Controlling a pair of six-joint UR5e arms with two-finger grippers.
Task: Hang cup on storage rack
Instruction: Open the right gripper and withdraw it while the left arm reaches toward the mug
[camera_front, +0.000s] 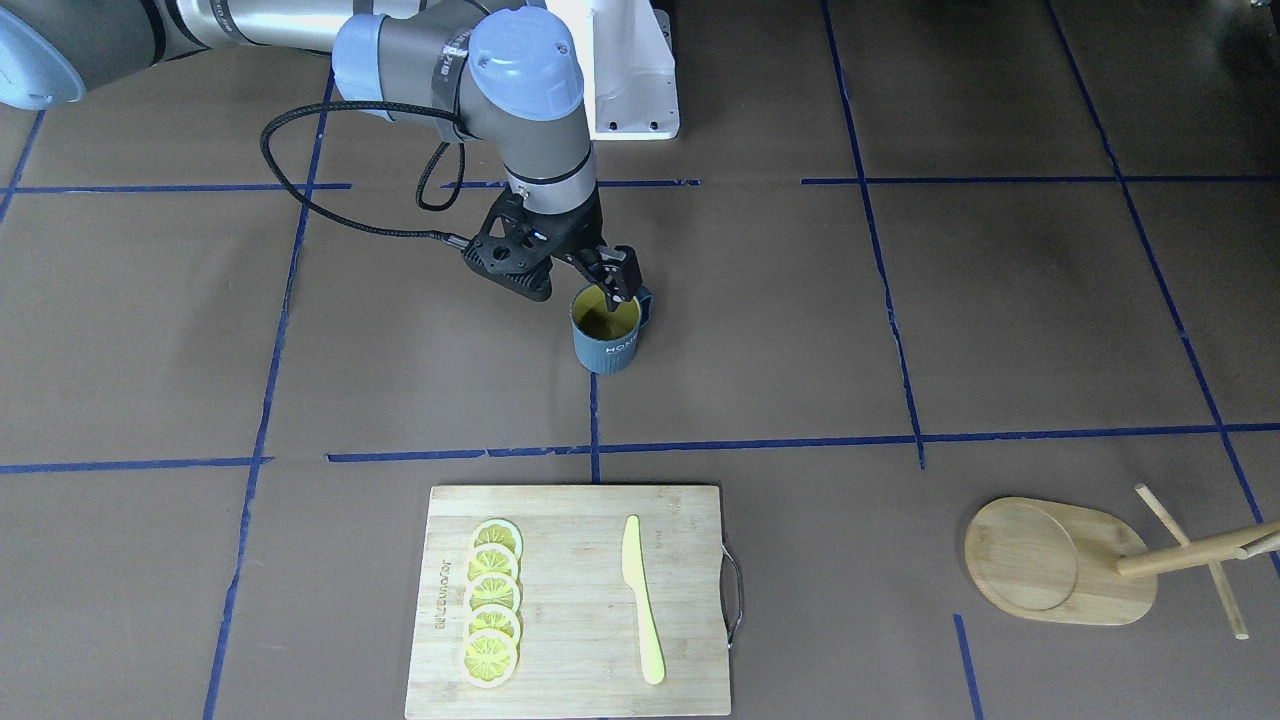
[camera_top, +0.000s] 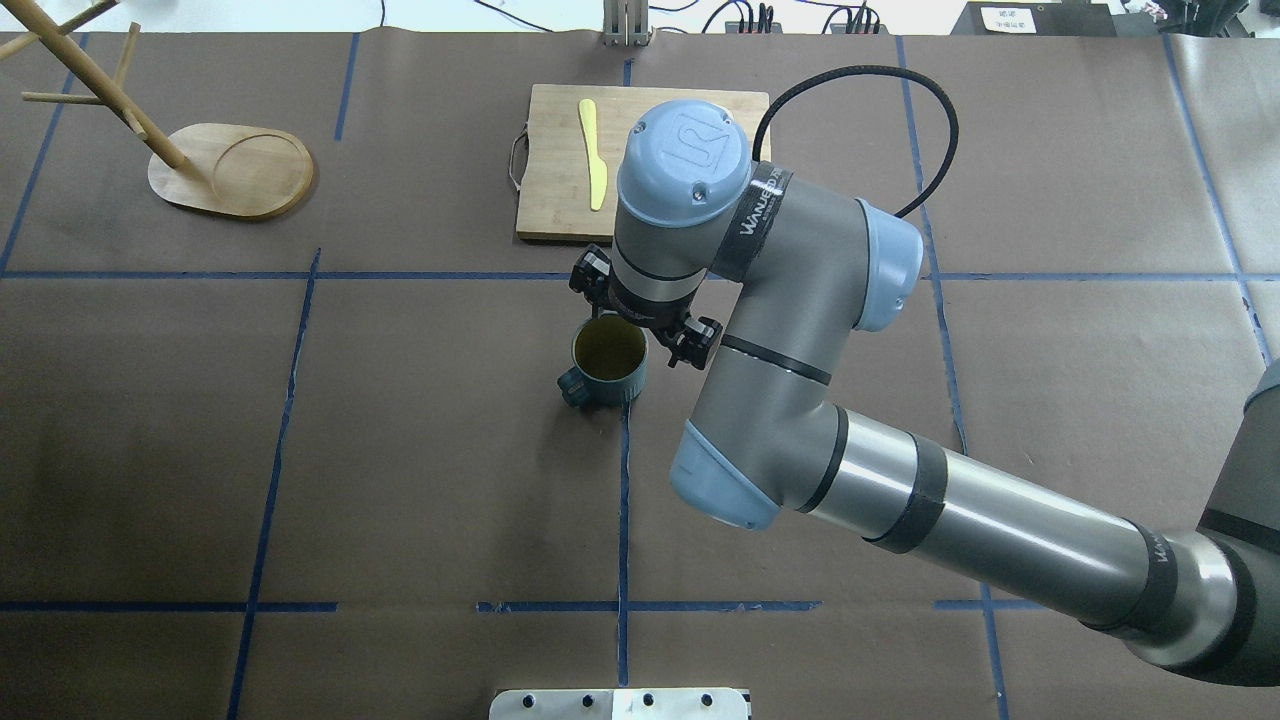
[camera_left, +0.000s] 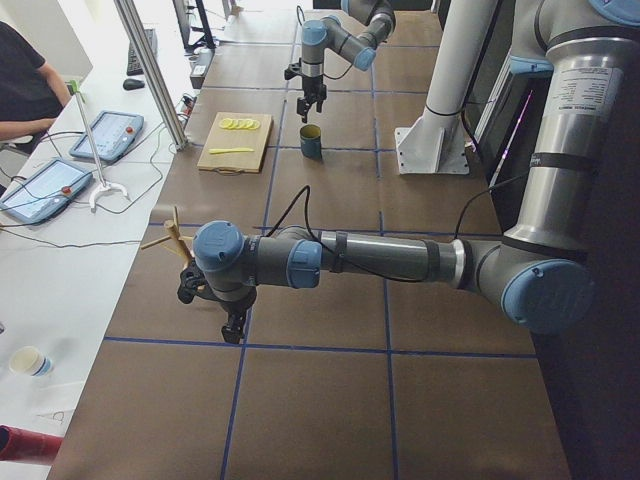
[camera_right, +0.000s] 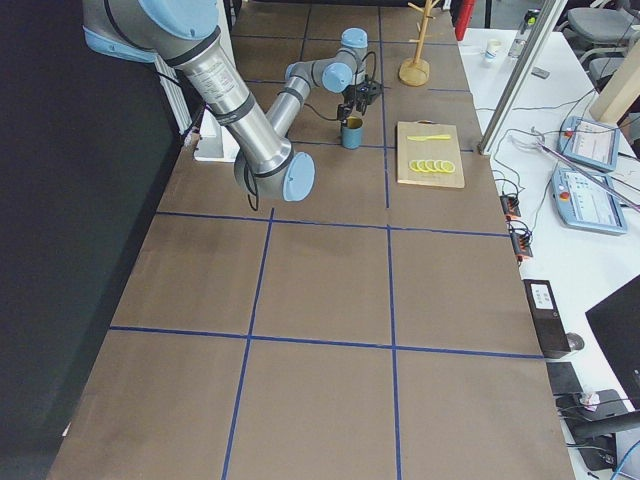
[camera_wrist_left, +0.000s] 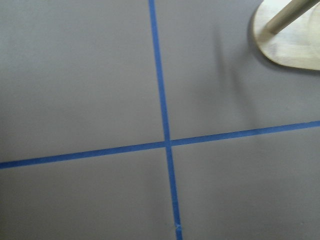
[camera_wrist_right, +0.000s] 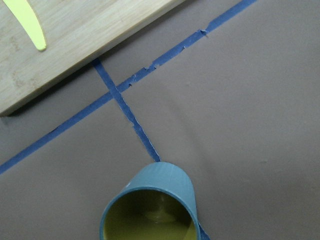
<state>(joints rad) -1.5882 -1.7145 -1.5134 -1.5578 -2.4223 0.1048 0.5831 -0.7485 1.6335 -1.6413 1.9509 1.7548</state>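
Observation:
The cup (camera_front: 607, 345) stands upright on the brown table, mouth up, its handle toward my left; it also shows in the overhead view (camera_top: 608, 352) and low in the right wrist view (camera_wrist_right: 160, 187). My right gripper (camera_front: 612, 285) hangs just above its rim, near the handle side, and looks open, holding nothing. The storage rack (camera_front: 1050, 560) stands far off at the table's left end (camera_top: 230, 170), its pegs bare. My left gripper (camera_left: 233, 325) hovers over the table beside the rack (camera_wrist_left: 290, 45); it is open.
A bamboo cutting board (camera_front: 570, 520) with several lemon slices (camera_front: 492, 600) and a yellow knife (camera_front: 640, 600) lies beyond the cup. The robot's white base plate (camera_front: 635, 90) is behind it. Blue tape lines cross the table.

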